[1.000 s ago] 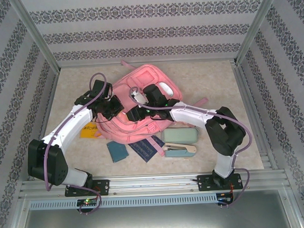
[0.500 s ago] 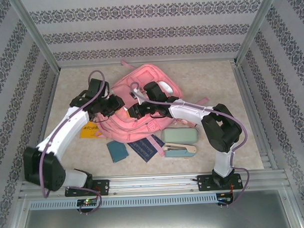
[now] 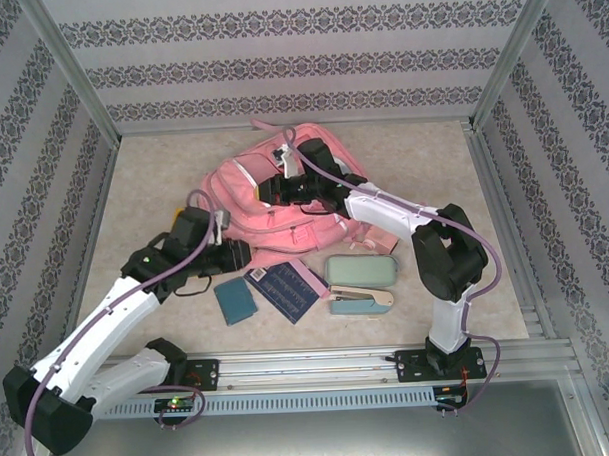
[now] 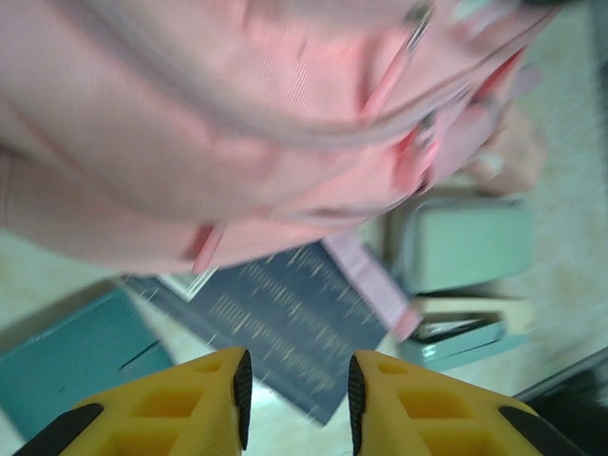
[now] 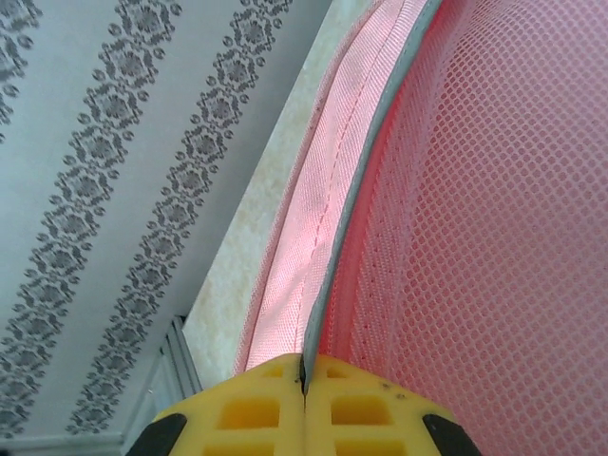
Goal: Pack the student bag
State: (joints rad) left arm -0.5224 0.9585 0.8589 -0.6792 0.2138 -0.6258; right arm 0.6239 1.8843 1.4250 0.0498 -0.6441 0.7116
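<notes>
Here we see the right pincer [image 5: 304,375] clamped on the grey-trimmed edge of the student bag [image 3: 245,195], which stretches ahead of it; the left pincer [image 4: 299,389] stands parted and empty, bag just beyond, navy booklet [image 4: 285,328] beneath.

Large pink student bag [image 3: 245,197] lies rumpled, one strap trailing behind it.

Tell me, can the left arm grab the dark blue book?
Probably yes. The left gripper is open and empty, pointing at the dark blue book with nothing between; the pink bag crowds its far edge.
</notes>
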